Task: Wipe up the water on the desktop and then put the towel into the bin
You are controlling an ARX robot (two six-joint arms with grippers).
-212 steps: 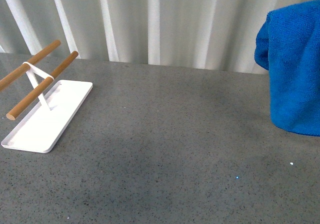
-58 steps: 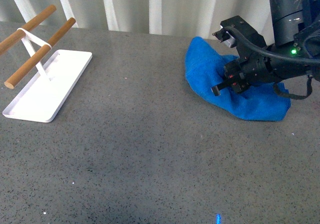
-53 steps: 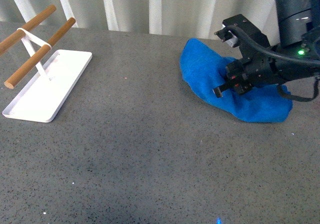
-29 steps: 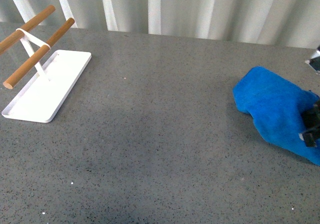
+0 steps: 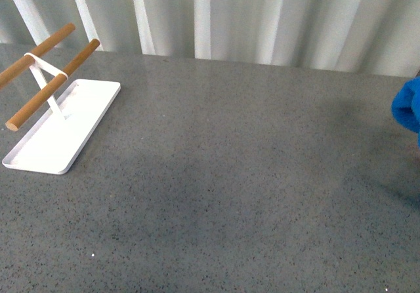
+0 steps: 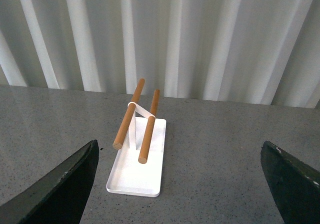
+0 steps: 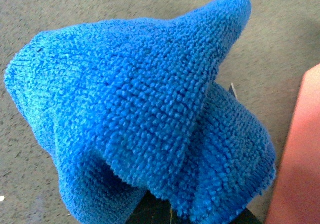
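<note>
The royal-blue towel [image 5: 408,107] shows only as a bunched corner at the far right edge of the front view, lifted off the dark-grey speckled desktop [image 5: 230,175]. In the right wrist view the towel [image 7: 145,119] fills the frame, hanging bunched from my right gripper [image 7: 165,215], which is shut on it and almost hidden beneath it. My right arm is out of the front view. My left gripper [image 6: 185,184] is open and empty above the desktop [image 6: 215,159], its dark fingers [image 6: 60,184] wide apart. No water shows on the desktop.
A white tray [image 5: 62,132] with two wooden bars [image 5: 52,83] on a white stand sits at the left of the desktop; it also shows in the left wrist view [image 6: 137,159]. White curtains hang behind. A salmon-pink surface [image 7: 297,159] edges the right wrist view.
The towel was dragged across the desktop from centre-right to the right edge, then lifted; now only a corner of it shows at the far right. My right arm has left the front view.
</note>
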